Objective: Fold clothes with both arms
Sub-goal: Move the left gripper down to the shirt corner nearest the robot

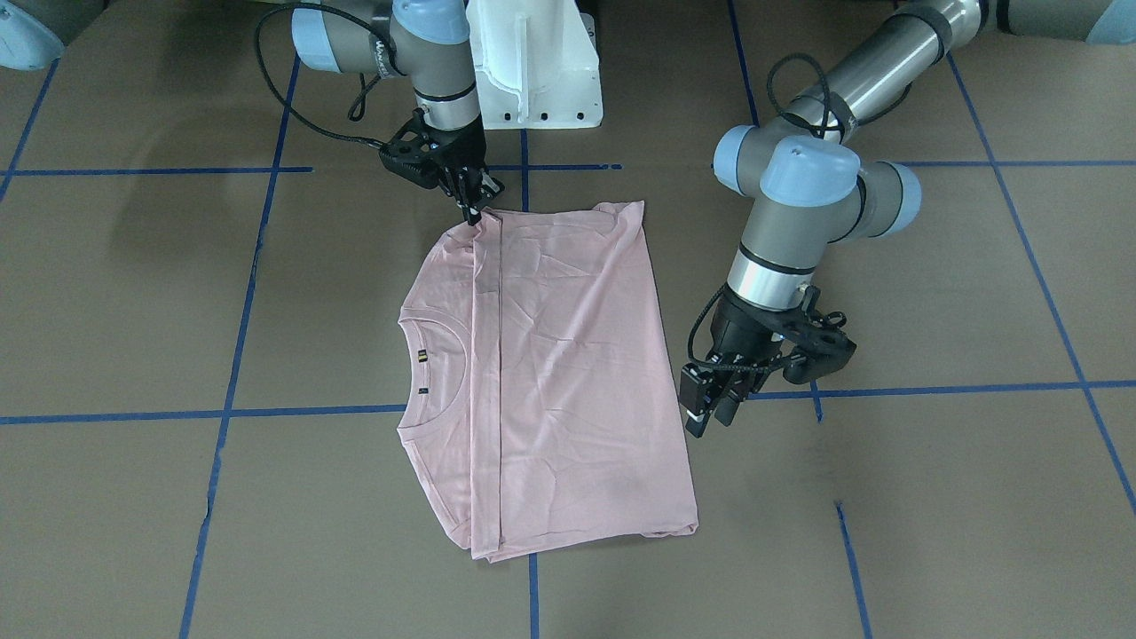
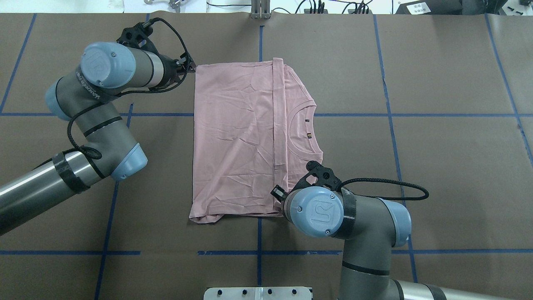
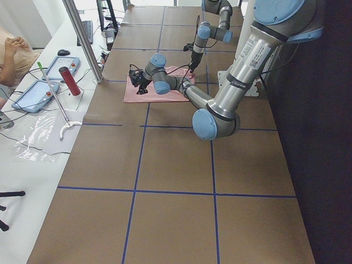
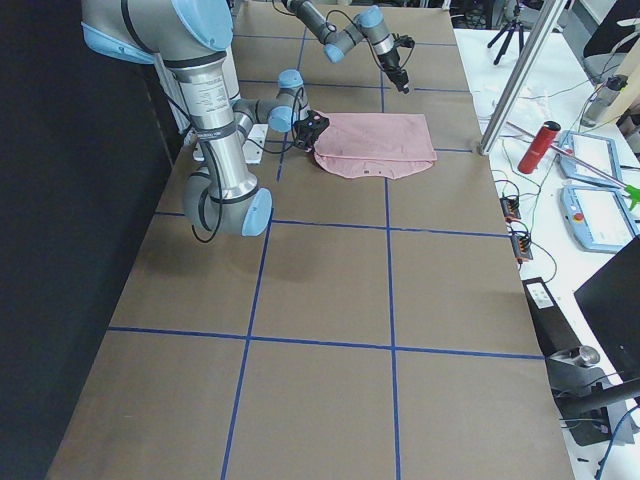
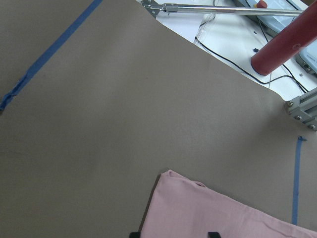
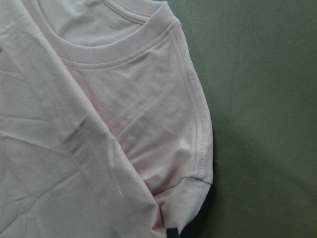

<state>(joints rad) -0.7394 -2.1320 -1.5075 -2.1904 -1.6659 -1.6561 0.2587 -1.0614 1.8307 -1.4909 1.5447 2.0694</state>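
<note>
The pale pink T-shirt [image 1: 577, 373] [image 2: 237, 141] lies folded flat on the brown table, its lower half laid over the chest with the ribbed collar [image 1: 435, 364] still showing. My right gripper [image 1: 475, 211] points down at the near corner by the sleeve, shut on the shirt's [image 6: 124, 124] folded edge; the right wrist view shows one dark tip [image 6: 171, 233] against the fabric. My left gripper [image 1: 706, 413] [image 2: 189, 66] hovers open above the shirt's far left corner [image 5: 218, 213], holding nothing. The print is hidden.
The white pedestal [image 1: 532, 71] stands at the robot's edge of the table. Blue tape lines [image 2: 260, 41] grid the brown surface. Beyond the far edge, a side bench holds a red cylinder [image 5: 287, 44], tablets and cables, and a person [image 3: 11, 55] sits there.
</note>
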